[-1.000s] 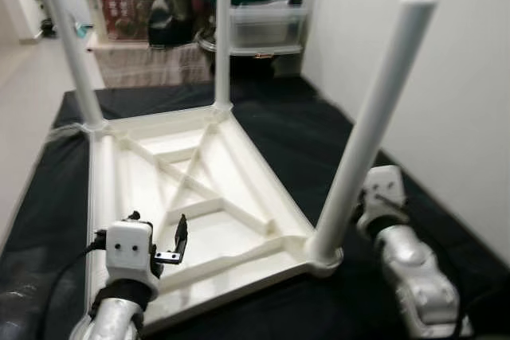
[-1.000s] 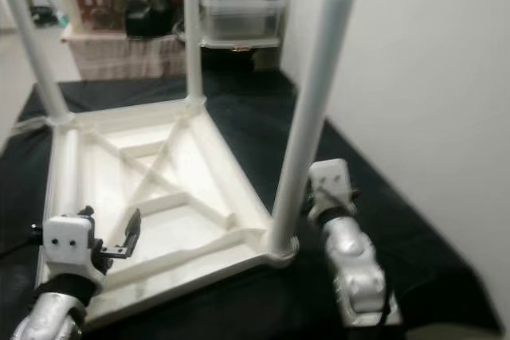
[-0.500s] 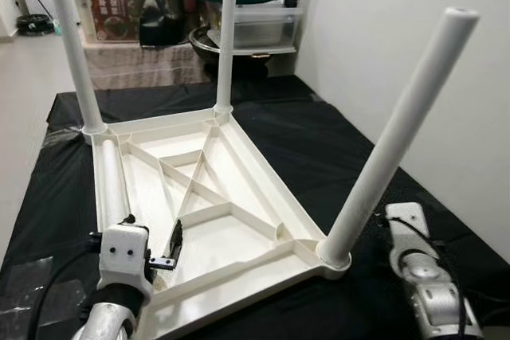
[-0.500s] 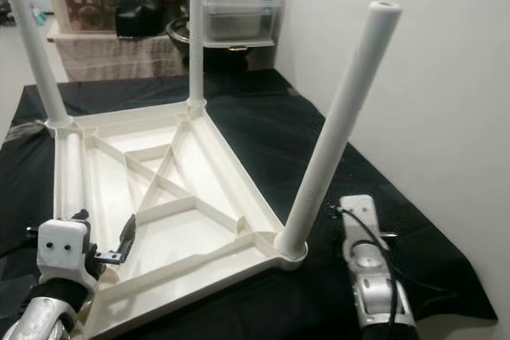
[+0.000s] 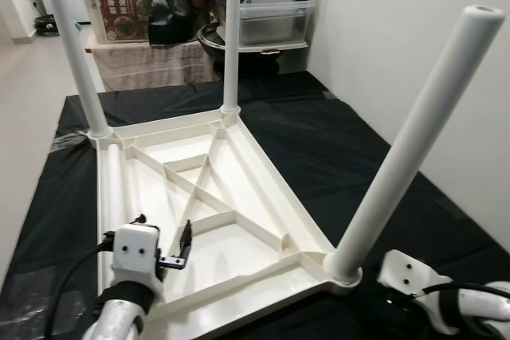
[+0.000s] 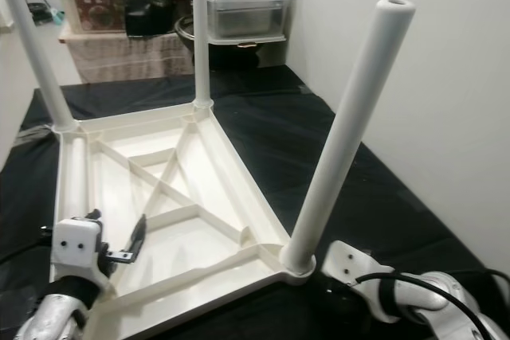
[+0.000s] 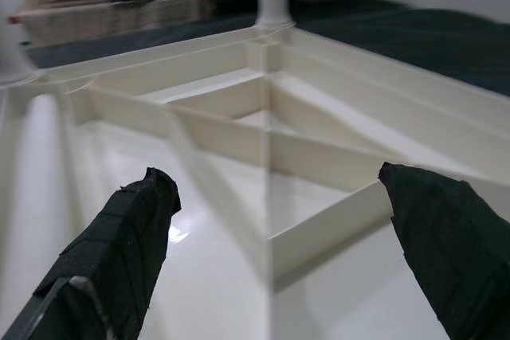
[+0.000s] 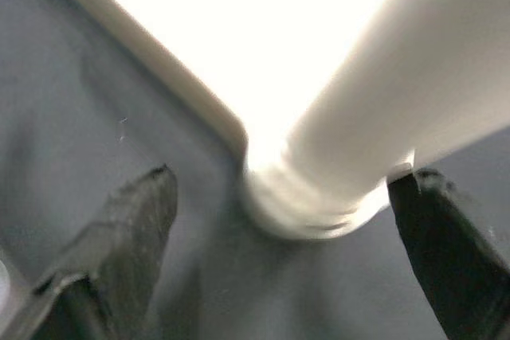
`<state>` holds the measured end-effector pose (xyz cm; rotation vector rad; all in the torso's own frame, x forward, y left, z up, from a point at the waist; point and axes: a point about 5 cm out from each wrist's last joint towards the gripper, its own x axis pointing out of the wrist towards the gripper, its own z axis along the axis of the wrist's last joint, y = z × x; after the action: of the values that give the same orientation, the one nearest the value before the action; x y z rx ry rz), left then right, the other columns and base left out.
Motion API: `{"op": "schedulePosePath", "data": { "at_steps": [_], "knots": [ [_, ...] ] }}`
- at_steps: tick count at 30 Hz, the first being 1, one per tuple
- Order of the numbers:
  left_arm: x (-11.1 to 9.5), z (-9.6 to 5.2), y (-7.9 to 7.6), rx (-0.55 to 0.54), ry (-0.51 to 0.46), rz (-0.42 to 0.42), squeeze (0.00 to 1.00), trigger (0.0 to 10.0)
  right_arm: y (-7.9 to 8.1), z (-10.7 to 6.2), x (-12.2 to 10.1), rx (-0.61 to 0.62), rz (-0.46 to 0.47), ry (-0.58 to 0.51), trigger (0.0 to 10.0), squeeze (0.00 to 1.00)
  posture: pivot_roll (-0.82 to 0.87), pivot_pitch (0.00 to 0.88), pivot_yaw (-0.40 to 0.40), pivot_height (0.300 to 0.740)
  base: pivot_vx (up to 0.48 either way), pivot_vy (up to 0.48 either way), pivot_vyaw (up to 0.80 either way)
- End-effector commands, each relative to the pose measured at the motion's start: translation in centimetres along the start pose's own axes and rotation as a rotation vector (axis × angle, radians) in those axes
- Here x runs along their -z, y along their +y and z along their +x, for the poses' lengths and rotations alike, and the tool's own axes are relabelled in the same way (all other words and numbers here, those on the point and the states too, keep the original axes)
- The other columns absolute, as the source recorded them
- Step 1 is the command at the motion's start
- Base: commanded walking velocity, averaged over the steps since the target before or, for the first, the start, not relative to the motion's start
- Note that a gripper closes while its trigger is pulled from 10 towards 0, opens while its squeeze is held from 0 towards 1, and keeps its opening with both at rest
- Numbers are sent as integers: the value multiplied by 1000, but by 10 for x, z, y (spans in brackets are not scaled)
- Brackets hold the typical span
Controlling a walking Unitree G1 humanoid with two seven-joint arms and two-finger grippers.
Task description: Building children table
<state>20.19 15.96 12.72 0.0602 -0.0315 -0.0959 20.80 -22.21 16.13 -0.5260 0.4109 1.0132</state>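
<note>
Nearest: my right gripper [image 8: 279, 220], fingers spread wide, is beside the base of the near leg [image 5: 414, 141] at its corner socket, pads apart from it.

Left gripper [image 7: 271, 220], fingers also wide, hovers over the upturned tabletop [image 5: 199, 197] on the black cloth [image 5: 319, 141].

Step, I judge: seating this leg; next, close and twist.

Beyond: storage boxes [image 5: 119, 5].

text: none legible | storage box [image 5: 115, 7] far left: printed label, too blurred to read
</note>
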Motion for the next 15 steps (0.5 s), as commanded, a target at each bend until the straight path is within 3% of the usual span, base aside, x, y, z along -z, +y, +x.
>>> {"op": "schedulePosePath", "data": {
  "at_steps": [1, 2, 3, 4, 5, 7, 8, 9, 12, 15],
  "knots": [
    [4, 0, 1, -2, 14, 9, 0, 10000, 6, -1, -18, -79, -4, -107, 10000, 0, -4, 0, -87, 740, 0, 0, 0],
    [4, -1, 1, -4, 14, 7, 0, 10000, 2, -3, -37, -107, 9, -225, 10000, 0, 3, 0, -94, 740, 0, 0, 0],
    [4, -1, 1, -4, 14, 7, 0, 10000, 2, -3, -37, -107, 9, -225, 10000, 0, 3, 0, -94, 740, 0, 0, 0],
    [4, -1, 1, -9, 14, 1, 0, 10000, -1, -4, -52, -131, 25, -325, 10000, 0, 10, 0, -101, 740, 0, 0, 0],
    [4, -1, 1, -9, 14, 1, 0, 10000, -1, -4, -52, -131, 25, -325, 10000, 0, 10, 0, -101, 740, 0, 0, 0],
    [5, -2, 1, -23, 15, -17, 0, 10000, -7, -1, -83, -162, 116, -589, 10000, 0, 28, 0, -110, 740, 0, 0, 0],
    [5, -2, 1, -23, 15, -17, 0, 10000, -7, -1, -83, -162, 116, -589, 10000, 0, 28, 0, -110, 740, 0, 0, 0],
    [5, -2, 0, -27, 16, -23, 0, 10000, -8, -1, -94, -191, 162, -696, 10000, 0, 35, 0, -112, 740, 0, 0, 0],
    [6, -3, 2, -28, 21, -25, 0, 10000, -5, -1, -100, -249, 175, -788, 10000, 0, 38, 0, -111, 740, 0, 0, 0],
    [7, -3, 3, -29, 25, -27, 0, 10000, -4, -1, -99, -266, 183, -793, 10000, 0, 36, 0, -109, 740, 0, 0, 0]
  ]
}}
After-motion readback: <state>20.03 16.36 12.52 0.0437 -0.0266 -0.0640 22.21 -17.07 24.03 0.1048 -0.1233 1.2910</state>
